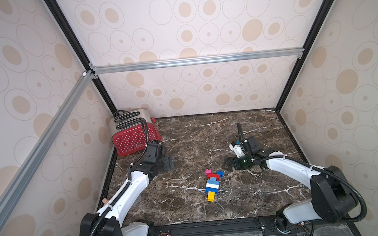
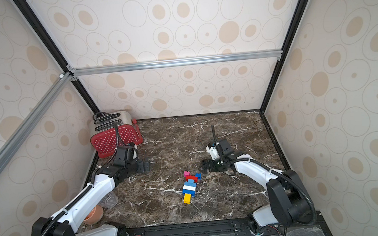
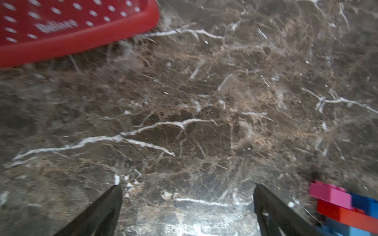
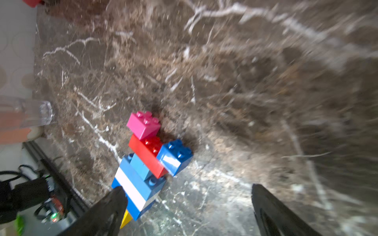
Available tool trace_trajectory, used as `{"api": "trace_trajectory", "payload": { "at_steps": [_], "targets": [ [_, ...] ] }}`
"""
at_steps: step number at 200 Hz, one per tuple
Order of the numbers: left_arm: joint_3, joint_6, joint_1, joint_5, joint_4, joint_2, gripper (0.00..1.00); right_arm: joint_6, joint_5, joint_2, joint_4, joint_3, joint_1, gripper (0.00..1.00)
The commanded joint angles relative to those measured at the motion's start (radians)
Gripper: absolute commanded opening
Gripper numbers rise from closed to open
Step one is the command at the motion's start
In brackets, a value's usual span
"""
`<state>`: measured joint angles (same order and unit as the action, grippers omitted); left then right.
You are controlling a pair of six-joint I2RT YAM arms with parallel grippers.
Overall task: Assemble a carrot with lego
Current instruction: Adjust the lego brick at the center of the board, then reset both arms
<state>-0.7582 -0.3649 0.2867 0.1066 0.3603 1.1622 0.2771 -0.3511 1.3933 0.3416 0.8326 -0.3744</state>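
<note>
The left claw (image 1: pixel 170 162) and right claw (image 1: pixel 226 164) gape empty. The carrot (image 1: pixel 213 183) seems light, stiff, snap-prone — grip its wide blue-white body.

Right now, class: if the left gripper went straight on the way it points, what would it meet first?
Likely just the bare table. In the left wrist view, only marble lies ahead of the open left gripper; the toaster and carrot sit off that line.
</note>
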Motion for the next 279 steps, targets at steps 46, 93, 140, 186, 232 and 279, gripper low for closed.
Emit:
{"api": "trace_trajectory", "payload": {
  "at_steps": [46, 93, 140, 186, 232, 279],
  "targets": [
    [0.188, 0.155, -0.105, 0.286, -0.430, -0.038, 0.99, -0.236, 0.190, 0.006, -0.344, -0.077, 0.178, 1.00],
    [0.280, 0.302, -0.159, 0.314, -0.733, 0.061, 0.99, -0.320, 0.195, 0.028, -0.556, -0.159, 0.284, 1.00],
    [0.354, 0.339, -0.199, 0.263, -1.044, 0.190, 0.99, -0.371, 0.179, 0.026, -0.816, -0.316, 0.314, 1.00],
    [0.338, 0.359, -0.222, 0.249, -1.166, 0.320, 0.99, -0.382, 0.173, 0.089, -1.168, -0.453, 0.338, 1.00],
    [0.344, 0.357, -0.233, 0.212, -1.185, 0.330, 0.99, -0.369, 0.225, 0.122, -1.161, -0.441, 0.339, 1.00],
    [0.336, 0.356, -0.238, 0.203, -1.174, 0.333, 0.99, -0.361, 0.239, 0.131, -1.162, -0.435, 0.338, 1.00]
  ]
}}
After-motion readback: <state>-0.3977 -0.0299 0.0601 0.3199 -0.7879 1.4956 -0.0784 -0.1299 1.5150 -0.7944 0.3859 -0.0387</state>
